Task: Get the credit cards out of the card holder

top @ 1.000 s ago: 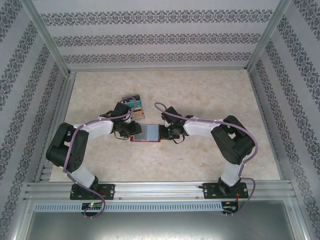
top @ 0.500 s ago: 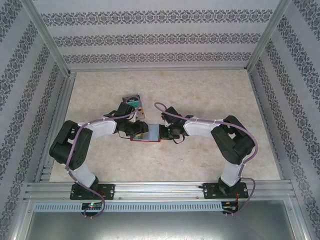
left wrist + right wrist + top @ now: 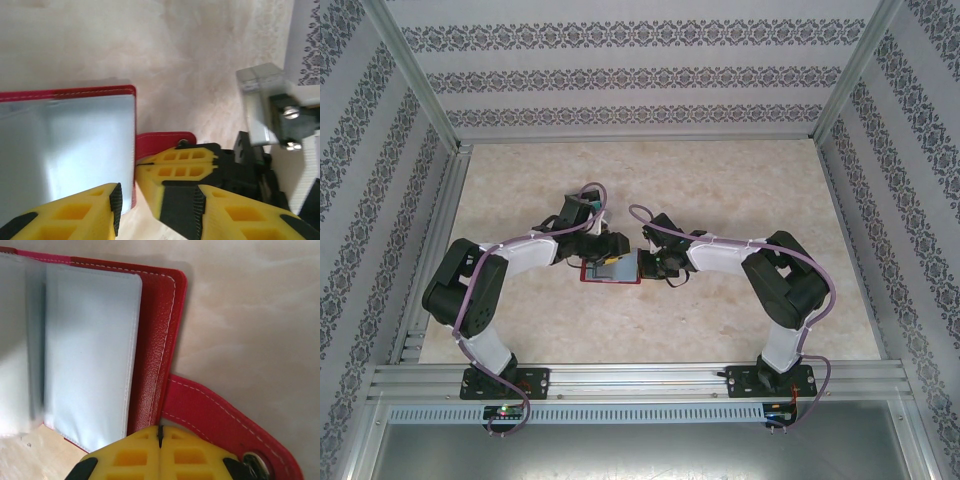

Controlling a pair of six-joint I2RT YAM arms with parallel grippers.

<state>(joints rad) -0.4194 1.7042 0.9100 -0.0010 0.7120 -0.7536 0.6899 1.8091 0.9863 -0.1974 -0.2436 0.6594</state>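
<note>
Card holder [image 3: 157,340] open; right hand [image 3: 160,437], pressed together, pins right edge. Left hand [image 3: 127,189], part spread: straddle pocket edge squarely before pinching.

Red card holder [image 3: 611,273] lies open in the middle of the table [image 3: 750,180], grey-blue face up. The left gripper [image 3: 604,254] is raised over its middle part, and the right gripper [image 3: 646,264] sits at its right edge. Something teal [image 3: 578,203] peeks out behind the left wrist.
</note>
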